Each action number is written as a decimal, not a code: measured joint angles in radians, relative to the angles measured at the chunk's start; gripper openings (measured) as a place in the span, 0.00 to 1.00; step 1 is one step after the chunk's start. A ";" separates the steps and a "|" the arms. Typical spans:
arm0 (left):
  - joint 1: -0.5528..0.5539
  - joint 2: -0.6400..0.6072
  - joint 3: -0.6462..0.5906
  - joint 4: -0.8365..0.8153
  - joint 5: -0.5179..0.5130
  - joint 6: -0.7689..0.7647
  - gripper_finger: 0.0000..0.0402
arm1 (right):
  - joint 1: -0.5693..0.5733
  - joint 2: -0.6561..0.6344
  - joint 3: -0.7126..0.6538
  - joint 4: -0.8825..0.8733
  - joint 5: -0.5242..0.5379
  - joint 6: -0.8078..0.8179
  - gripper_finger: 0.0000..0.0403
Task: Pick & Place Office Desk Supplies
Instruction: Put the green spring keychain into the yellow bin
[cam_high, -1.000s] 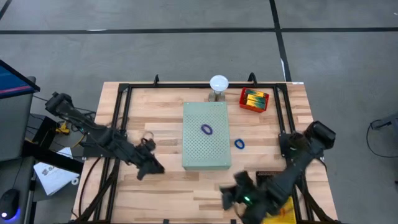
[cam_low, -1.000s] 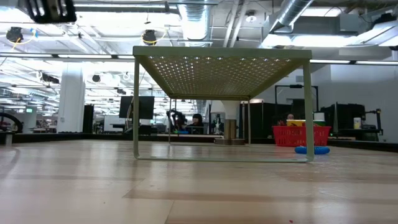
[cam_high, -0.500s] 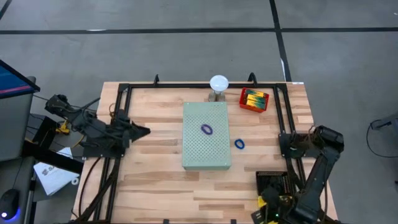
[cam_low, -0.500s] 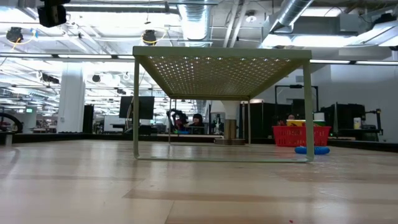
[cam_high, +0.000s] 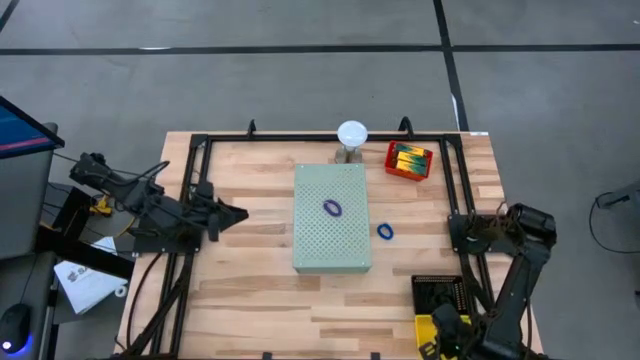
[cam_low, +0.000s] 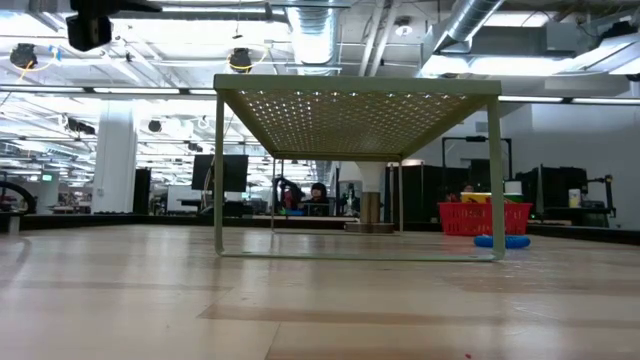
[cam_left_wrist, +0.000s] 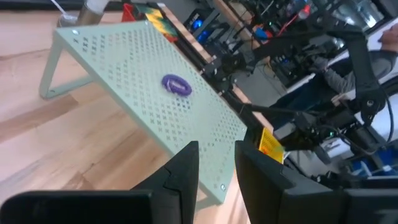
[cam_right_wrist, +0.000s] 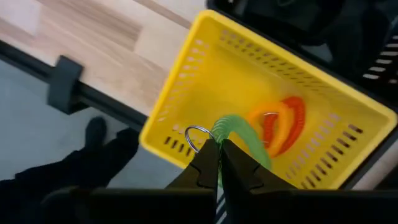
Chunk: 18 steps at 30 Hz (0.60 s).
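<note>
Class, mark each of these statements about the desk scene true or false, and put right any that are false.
1. A purple band loop lies on top of the pale-green perforated board. True.
2. The blue band loop also lies on the board. False: it lies on the wooden table, beside the board, on the right arm's side.
3. The right gripper is shut on a green coil over a yellow basket. True.
4. The yellow basket is empty. False: orange and red coils lie in it.
5. The left gripper holds the purple band loop. False: it holds nothing, and the loop lies apart from it on the board.
</note>
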 joint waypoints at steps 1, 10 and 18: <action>0.000 0.010 0.000 0.000 0.005 -0.001 0.25 | 0.000 0.000 -0.008 0.002 -0.011 0.000 0.00; 0.000 0.049 0.000 0.008 0.011 -0.003 0.25 | -0.002 0.000 -0.044 0.014 -0.046 -0.023 0.16; 0.000 0.049 0.000 0.010 0.011 -0.003 0.25 | -0.004 0.000 -0.044 0.000 -0.046 -0.024 0.39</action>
